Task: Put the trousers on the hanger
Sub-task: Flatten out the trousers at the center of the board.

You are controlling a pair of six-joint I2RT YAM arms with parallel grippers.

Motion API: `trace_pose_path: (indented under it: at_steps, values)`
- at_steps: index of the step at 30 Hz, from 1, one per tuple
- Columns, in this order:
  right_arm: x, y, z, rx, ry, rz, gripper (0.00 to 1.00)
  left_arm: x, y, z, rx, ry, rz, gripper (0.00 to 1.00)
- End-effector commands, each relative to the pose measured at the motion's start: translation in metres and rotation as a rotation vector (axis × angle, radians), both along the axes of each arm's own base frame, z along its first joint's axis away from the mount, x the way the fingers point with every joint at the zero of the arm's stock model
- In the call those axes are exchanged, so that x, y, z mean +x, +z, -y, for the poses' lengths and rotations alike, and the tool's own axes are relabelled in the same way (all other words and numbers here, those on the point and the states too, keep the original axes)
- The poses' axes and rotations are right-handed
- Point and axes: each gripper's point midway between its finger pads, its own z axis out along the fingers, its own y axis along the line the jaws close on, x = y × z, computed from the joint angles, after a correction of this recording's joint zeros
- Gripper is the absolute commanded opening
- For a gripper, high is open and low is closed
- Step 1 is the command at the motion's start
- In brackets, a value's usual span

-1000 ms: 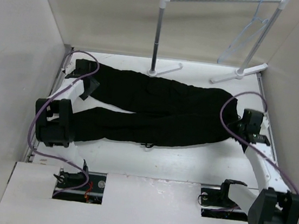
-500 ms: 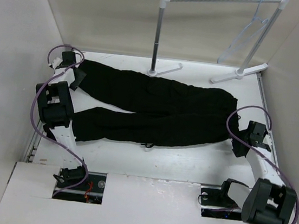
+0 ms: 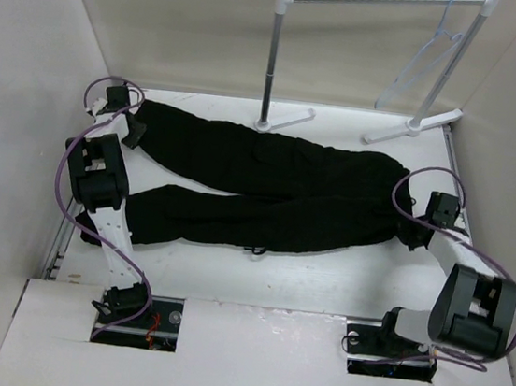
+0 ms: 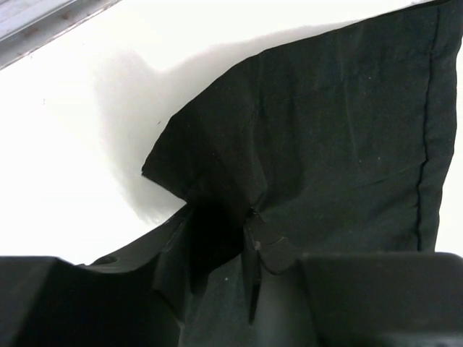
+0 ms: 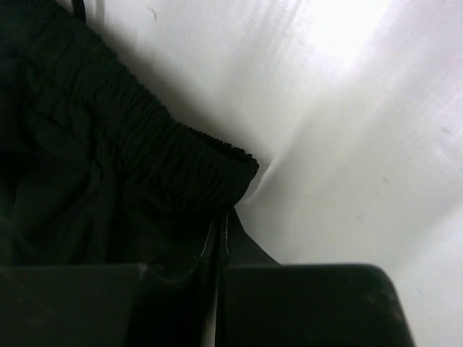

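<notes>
The black trousers (image 3: 270, 171) lie flat across the table, legs to the left and waist to the right. My left gripper (image 3: 134, 131) is at the far leg's cuff. In the left wrist view it (image 4: 249, 224) is part open around the puckered cuff fabric (image 4: 340, 123). My right gripper (image 3: 410, 232) is at the waist. In the right wrist view it (image 5: 221, 224) is shut on the gathered elastic waistband (image 5: 145, 152). The pale hanger (image 3: 423, 63) hangs from the rack's rod at the back right, away from both grippers.
The white tube garment rack (image 3: 275, 54) stands at the back, its feet (image 3: 412, 127) on the table's far edge just behind the trousers. Side walls close in on the left and right. Purple cables loop off both arms.
My left arm has shifted slightly back and left at the far leg's cuff, and that leg lies much as before. My right gripper has shifted slightly toward me at the waist.
</notes>
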Motion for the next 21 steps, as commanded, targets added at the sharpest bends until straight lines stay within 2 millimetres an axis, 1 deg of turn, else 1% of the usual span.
trace_pose_path:
  at_steps: [1, 3, 4, 7, 9, 10, 11, 12, 13, 14, 15, 16, 17, 18, 19, 20, 21]
  values:
    - [-0.016, 0.041, 0.011, -0.07, -0.033, 0.006, 0.02, 0.011, 0.017, -0.011, 0.012, 0.024, 0.041, 0.24]
    - [-0.038, 0.058, 0.016, -0.114, -0.04, -0.021, 0.02, 0.012, 0.023, -0.015, 0.02, 0.037, 0.054, 0.24]
    - [-0.048, 0.062, 0.016, -0.117, -0.039, -0.042, 0.02, 0.012, 0.025, -0.017, 0.024, 0.045, 0.059, 0.24]
    - [-0.071, 0.058, 0.01, -0.07, -0.025, -0.103, 0.01, 0.014, 0.033, -0.023, 0.028, 0.072, 0.076, 0.24]
    - [-0.083, 0.052, 0.011, -0.061, -0.037, -0.128, 0.0, 0.018, 0.038, -0.024, 0.024, 0.083, 0.089, 0.24]
    - [-0.088, 0.049, 0.018, -0.071, -0.054, -0.142, 0.0, 0.019, 0.041, -0.024, 0.021, 0.083, 0.097, 0.24]
    - [-0.094, 0.048, 0.029, -0.091, -0.076, -0.155, 0.0, 0.021, 0.045, -0.023, 0.02, 0.08, 0.103, 0.26]
    - [-0.096, 0.047, 0.035, -0.107, -0.093, -0.167, 0.01, 0.021, 0.049, -0.022, 0.021, 0.076, 0.109, 0.29]
    - [-0.095, 0.053, 0.047, -0.145, -0.128, -0.164, 0.12, 0.021, 0.055, -0.021, 0.022, 0.072, 0.118, 0.34]
    - [-0.091, 0.056, 0.048, -0.158, -0.124, -0.156, 0.22, 0.018, 0.061, -0.02, 0.025, 0.07, 0.123, 0.39]
    - [-0.084, 0.062, 0.047, -0.18, -0.106, -0.142, 0.39, 0.013, 0.067, -0.019, 0.026, 0.072, 0.126, 0.43]
    - [-0.075, 0.069, 0.043, -0.198, -0.079, -0.122, 0.53, 0.006, 0.074, -0.017, 0.025, 0.077, 0.13, 0.47]
    - [-0.066, 0.079, 0.038, -0.214, -0.046, -0.094, 0.64, -0.001, 0.083, -0.015, 0.029, 0.076, 0.141, 0.5]
    - [-0.057, 0.093, 0.033, -0.233, -0.019, -0.05, 0.73, -0.011, 0.091, -0.012, 0.031, 0.077, 0.146, 0.52]
    - [-0.049, 0.109, 0.027, -0.255, 0.009, 0.0, 0.77, -0.024, 0.101, -0.009, 0.036, 0.081, 0.152, 0.53]
    - [-0.043, 0.126, 0.02, -0.276, 0.039, 0.049, 0.78, -0.035, 0.106, -0.006, 0.036, 0.084, 0.154, 0.54]
    - [-0.039, 0.141, 0.01, -0.297, 0.076, 0.093, 0.78, -0.052, 0.112, -0.003, 0.041, 0.091, 0.151, 0.54]
